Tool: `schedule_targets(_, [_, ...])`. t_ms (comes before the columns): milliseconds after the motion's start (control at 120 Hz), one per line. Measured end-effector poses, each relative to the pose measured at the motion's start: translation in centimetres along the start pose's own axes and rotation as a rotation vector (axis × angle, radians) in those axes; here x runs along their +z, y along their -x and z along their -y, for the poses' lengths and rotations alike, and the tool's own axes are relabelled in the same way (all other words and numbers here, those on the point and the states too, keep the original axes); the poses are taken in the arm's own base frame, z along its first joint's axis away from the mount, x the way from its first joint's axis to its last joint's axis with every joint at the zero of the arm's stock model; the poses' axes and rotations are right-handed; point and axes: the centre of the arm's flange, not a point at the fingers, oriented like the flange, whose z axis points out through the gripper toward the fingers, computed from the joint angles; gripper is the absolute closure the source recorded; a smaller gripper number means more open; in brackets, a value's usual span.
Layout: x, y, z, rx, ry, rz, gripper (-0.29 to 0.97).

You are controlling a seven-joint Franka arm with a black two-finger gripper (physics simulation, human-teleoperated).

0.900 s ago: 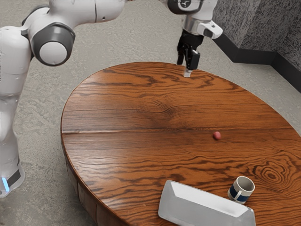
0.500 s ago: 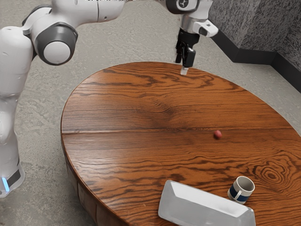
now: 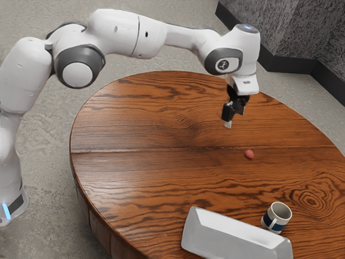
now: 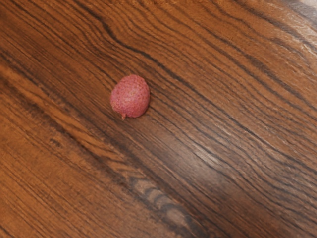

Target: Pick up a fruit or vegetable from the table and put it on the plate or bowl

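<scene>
The white arm comes in from the exterior view's left and bends down over the round wooden desk. Its black claw points downward and hangs above the far half of the desk, clear of the wood, with nothing held in it. From this side angle the claw shows as one narrow dark shape, so I cannot tell whether it is released or clenched.

The fruit is a small pinkish-red thing with a rough, bumpy skin, much like a lychee. It lies on the bare wood toward the exterior view's right, a little nearer the camera than the claw and slightly to the right of it. It is near the claw but does not touch it. In the wrist view the fruit sits alone on the dark-grained desk, with a small stub at its lower end and a soft shadow beside it.

A white rectangular plate lies at the near edge of the desk, well apart from the fruit, and holds nothing. Just beside the plate, toward the exterior view's right, stands an upright mug, white with a blue band, its handle turned toward the plate. The mug and the plate do not touch.

The desk stands on a grey floor, and a dark stone wall runs along the upper right of the exterior view
</scene>
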Motion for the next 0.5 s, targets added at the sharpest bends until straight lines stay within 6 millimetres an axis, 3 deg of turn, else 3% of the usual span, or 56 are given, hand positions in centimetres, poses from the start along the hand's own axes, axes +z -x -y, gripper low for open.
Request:
schedule_targets(133, [2.4, -2.4, 1.9, 0.112, -0.062, -0.038, 0.01])
schedule_targets(242, [4.6, -3.2, 2.8, 0.180, -0.081, -0.043, 0.01])
schedule_targets(500, [6.9, -4.9, 2.2, 0.339, -0.090, -0.047, 0.01])
